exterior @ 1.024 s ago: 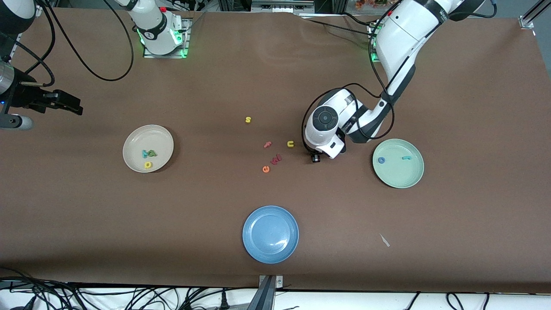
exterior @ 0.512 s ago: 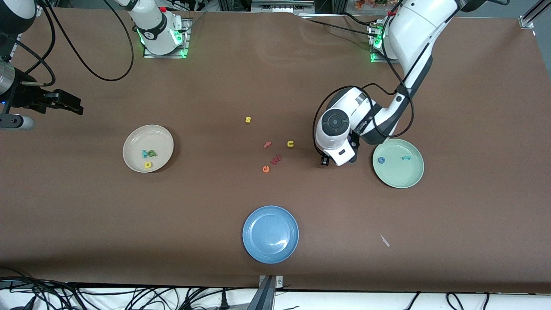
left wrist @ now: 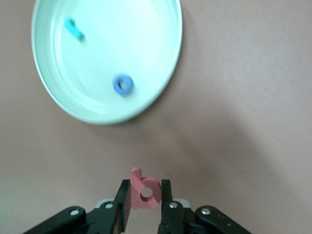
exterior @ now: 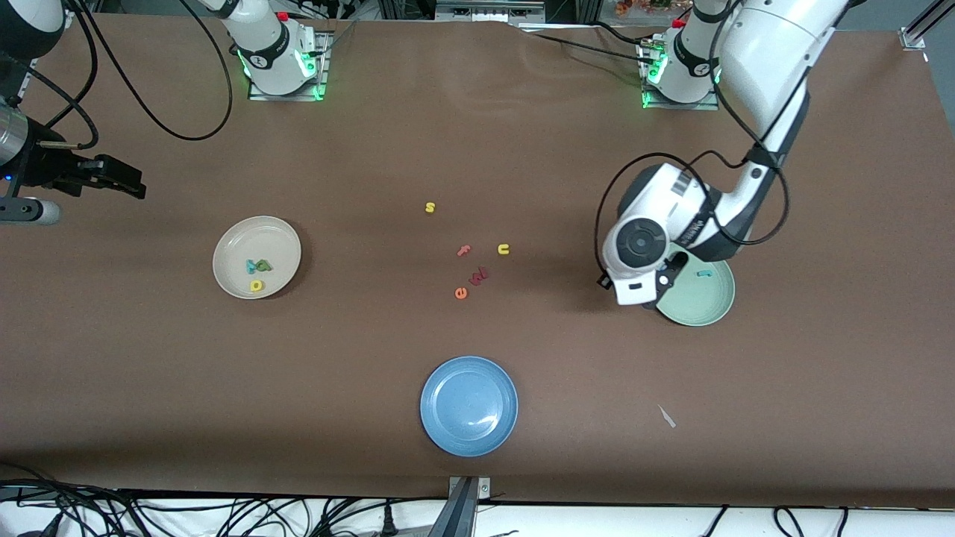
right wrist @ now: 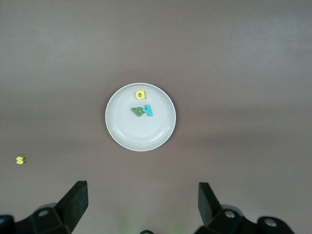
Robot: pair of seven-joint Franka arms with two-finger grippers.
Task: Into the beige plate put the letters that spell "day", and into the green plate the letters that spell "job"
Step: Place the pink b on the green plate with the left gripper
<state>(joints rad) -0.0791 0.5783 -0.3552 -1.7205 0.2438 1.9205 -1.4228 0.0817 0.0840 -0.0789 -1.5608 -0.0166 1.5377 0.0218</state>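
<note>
The brown desk [exterior: 373, 149] carries three plates, with two arms above it. The left end effector [left wrist: 145, 214] hangs over the desk just beside the rim of the green plate [exterior: 705, 309], its two fingers closed tight on the pinkish-red "b" [left wrist: 145, 190]. In that plate, close by the end effector, lie the blue "o" [left wrist: 124, 84] and, a little farther off, the teal "j" [exterior: 703, 274]. The right end effector [right wrist: 141, 202] waits high up at the right arm's end of the desk, fingers spread wide and holding nothing. Ahead of it sits the beige plate [exterior: 233, 246] with the yellow "a" [exterior: 257, 286], green "d" [exterior: 263, 265] and teal "y" [exterior: 251, 264] inside. The blue plate [exterior: 468, 405] lies well apart from both end effectors. Loose letters remain mid-desk: a yellow "s" [exterior: 430, 207], a yellow "u" [exterior: 503, 249], a pink "f" [exterior: 464, 250] and an orange "e" [exterior: 461, 293].
</note>
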